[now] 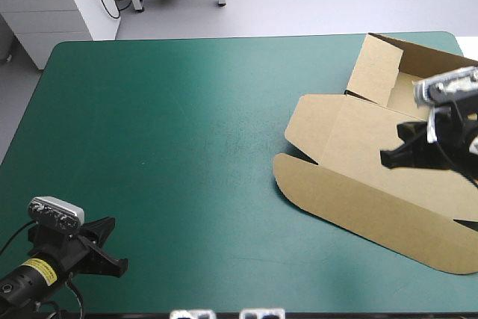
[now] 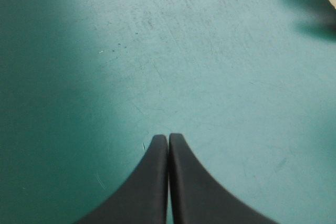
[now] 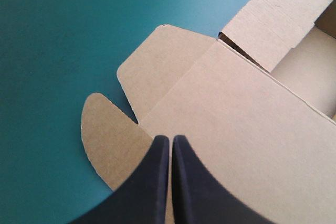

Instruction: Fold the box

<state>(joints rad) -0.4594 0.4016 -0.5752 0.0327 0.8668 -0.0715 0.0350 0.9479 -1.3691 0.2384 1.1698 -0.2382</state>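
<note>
The brown box (image 1: pixel 351 147) lies half-formed, with walls raised at its far end and its lid panel open above the worktop (image 1: pixel 187 110). The right hand (image 3: pixel 169 140) hangs over that lid, black fingers pressed together, probably so it can push a flap rather than pinch it. The left hand (image 2: pixel 168 138), likewise pressed together, sits well apart from the box, out of its way.

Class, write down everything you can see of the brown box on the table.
The box is a cut sheet of plain brown board on the right of the teal-green cover. Its far end has walls raised into an open tray; the lid panel and rounded flaps stand open. The shut right gripper is over the lid, not touching it.
</note>
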